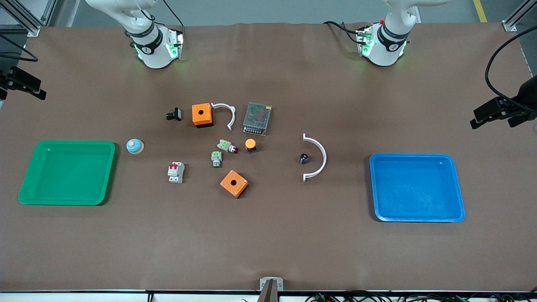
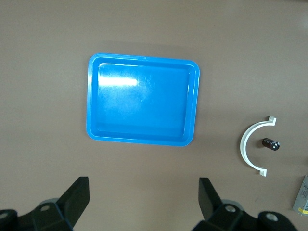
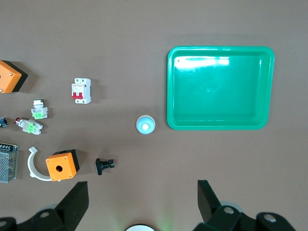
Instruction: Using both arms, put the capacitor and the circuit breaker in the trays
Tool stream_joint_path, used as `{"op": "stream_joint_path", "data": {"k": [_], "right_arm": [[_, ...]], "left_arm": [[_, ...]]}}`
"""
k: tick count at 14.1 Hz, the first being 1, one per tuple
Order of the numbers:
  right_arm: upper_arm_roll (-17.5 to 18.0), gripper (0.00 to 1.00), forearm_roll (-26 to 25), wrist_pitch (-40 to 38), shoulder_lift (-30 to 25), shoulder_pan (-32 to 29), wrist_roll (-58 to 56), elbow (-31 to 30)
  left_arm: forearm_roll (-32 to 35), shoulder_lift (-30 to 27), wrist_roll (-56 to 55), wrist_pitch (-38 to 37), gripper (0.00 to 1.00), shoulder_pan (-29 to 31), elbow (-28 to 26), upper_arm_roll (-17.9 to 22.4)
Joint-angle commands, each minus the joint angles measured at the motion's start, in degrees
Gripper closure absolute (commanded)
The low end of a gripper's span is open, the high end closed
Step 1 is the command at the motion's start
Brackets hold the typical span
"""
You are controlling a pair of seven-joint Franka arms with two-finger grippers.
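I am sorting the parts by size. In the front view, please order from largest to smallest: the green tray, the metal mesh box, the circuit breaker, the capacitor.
1. green tray
2. metal mesh box
3. circuit breaker
4. capacitor

All four rest on the table, so nearness to the camera hardly affects this order.

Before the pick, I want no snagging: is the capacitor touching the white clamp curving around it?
Apart. The left wrist view shows bare table between the capacitor and the clamp; the front view shows the same gap.
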Motion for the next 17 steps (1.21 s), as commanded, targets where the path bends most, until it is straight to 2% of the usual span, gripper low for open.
{"op": "stream_joint_path", "data": {"k": [1, 7, 9, 12, 17], "right_arm": [[0.4, 0.00, -0.4, -0.4, -0.3, -0.4, -0.1, 0.3], [0.4, 0.00, -0.3, -0.2, -0.3, -0.5, 0.0, 0.3], [0.4, 0.00, -0.3, -0.1, -0.3, -0.4, 0.1, 0.4], [0.3, 0.00, -0.4, -0.2, -0.3, -0.5, 0.1, 0.8], [0.3, 0.00, -0.4, 3.1, 2.0, -0.6, -0.1, 2.3]], "left_arm": [[-0.2, 0.5, -0.1, -0.1, 0.00, -0.2, 1.1, 0.1], [-2.2, 0.6, -0.3, -0.7, 0.00, -0.7, 0.9, -0.1], [-2.4, 2.2, -0.2, -0.9, 0.00, -1.2, 0.4, -0.4], [-2.5, 6.2, -6.0, -0.9, 0.00, -5.6, 0.5, -1.2], [-2.4, 15.3, -18.6, 2.8, 0.00, -16.1, 0.5, -1.2]]}}
